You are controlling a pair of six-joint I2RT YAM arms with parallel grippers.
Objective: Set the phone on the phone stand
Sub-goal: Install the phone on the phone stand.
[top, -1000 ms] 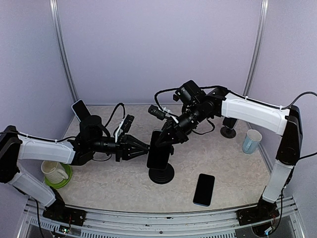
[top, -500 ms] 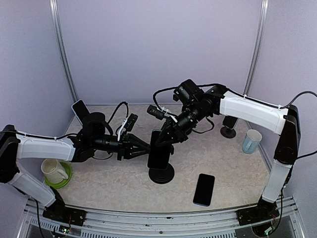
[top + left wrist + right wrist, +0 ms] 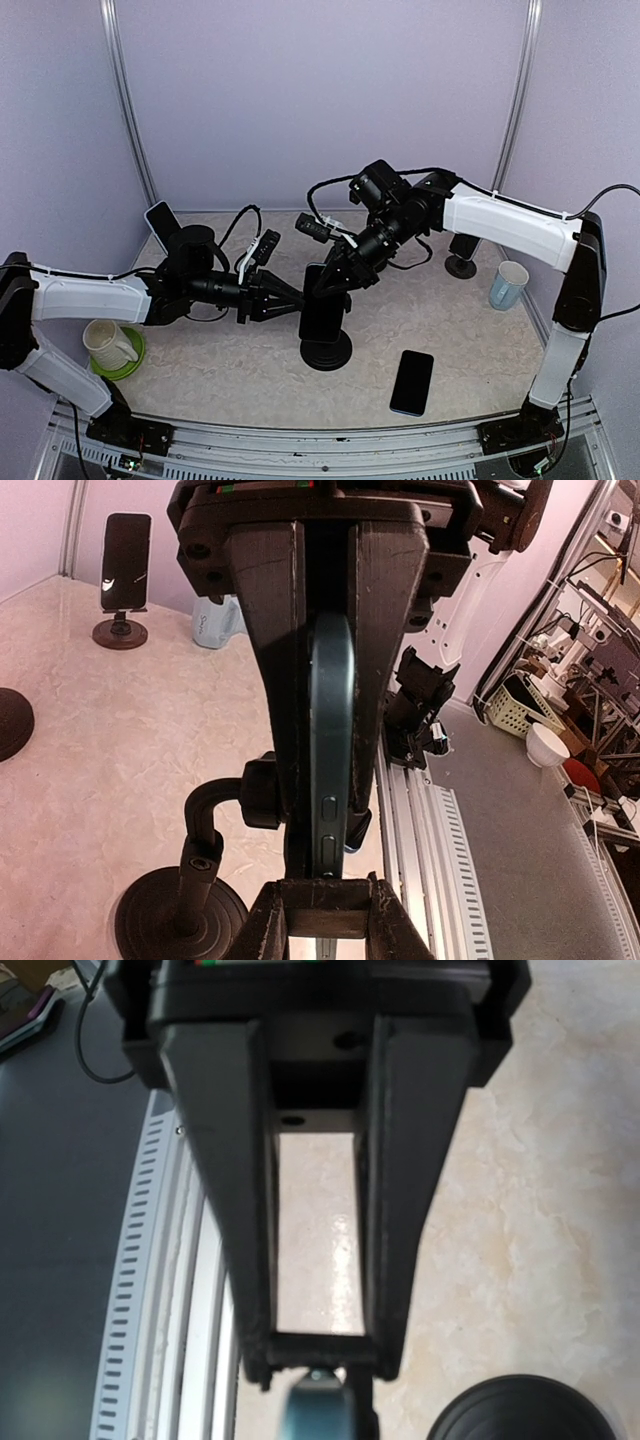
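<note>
The phone [image 3: 320, 316] stands upright over the phone stand [image 3: 327, 351] at the middle of the table [image 3: 230, 375], clamped front and back by the left gripper [image 3: 296, 300]. The right gripper [image 3: 332, 284], jaws closed on the phone, has its tips at the phone's top edge. Whether the phone is seated in the cradle cannot be told, so letting go now could tip it off (the round base looks small, and a sideways tug might topple the stand too). The surface is pale, marbled and glossy, probably slippery. Lilac walls [image 3: 320, 100] enclose it; a second phone [image 3: 412, 382] lies flat near right, a cup [image 3: 508, 284] farther right.
</note>
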